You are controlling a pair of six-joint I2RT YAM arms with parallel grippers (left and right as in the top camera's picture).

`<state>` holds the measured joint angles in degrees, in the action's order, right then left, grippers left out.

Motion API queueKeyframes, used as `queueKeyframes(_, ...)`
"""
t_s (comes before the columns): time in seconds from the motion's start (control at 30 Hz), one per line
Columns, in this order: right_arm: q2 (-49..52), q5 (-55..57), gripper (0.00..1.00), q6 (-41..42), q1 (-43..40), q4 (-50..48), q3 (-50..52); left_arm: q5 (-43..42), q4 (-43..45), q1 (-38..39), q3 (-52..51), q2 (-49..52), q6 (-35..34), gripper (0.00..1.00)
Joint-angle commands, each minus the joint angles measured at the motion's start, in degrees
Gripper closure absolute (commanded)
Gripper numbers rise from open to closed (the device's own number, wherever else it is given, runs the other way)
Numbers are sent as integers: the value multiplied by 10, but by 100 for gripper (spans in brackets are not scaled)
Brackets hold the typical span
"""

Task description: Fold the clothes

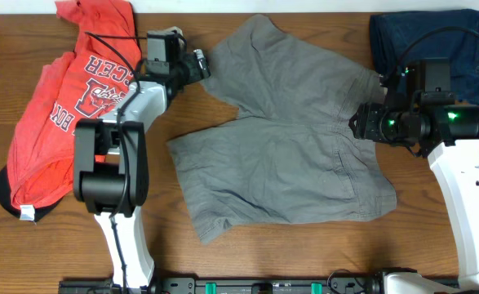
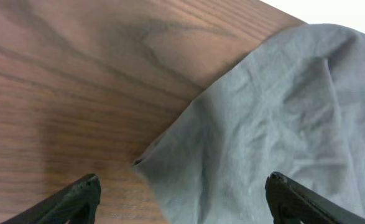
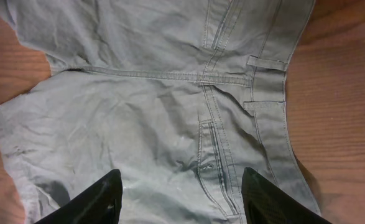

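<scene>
The grey-olive shorts [image 1: 292, 131] lie spread flat in the middle of the table, waistband toward the right. My left gripper [image 1: 201, 65] is open over the hem corner of the far leg; the left wrist view shows that corner [image 2: 263, 124] between its open fingers [image 2: 182, 193]. My right gripper [image 1: 363, 122] is open above the waistband; the right wrist view shows the slit back pocket [image 3: 210, 152] between its fingers [image 3: 181, 196] and the waistband beyond the right finger. The red-orange T-shirt [image 1: 68, 98] with white lettering lies crumpled at the left. The dark navy garment [image 1: 435, 41] lies at the far right.
The wooden table [image 1: 223, 253] shows around the clothes. A white wall edge runs along the far side [image 1: 223, 6]. The arm bases stand along the front edge.
</scene>
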<state>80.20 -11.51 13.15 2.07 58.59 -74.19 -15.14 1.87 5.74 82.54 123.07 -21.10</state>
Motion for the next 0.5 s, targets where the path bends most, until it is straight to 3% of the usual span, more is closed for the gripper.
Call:
queueKeyframes(0.0, 0, 8, 42, -5, 6, -1, -1, 18, 18, 9, 2, 21, -47, 18)
queueKeyframes(0.3, 0, 10, 43, -5, 6, -1, -1, 105, 29, 37, 2, 40, -46, 25)
queueKeyframes(0.47, 0, 10, 44, -5, 6, 0, -1, 132, 32, 49, 2, 56, -45, 34)
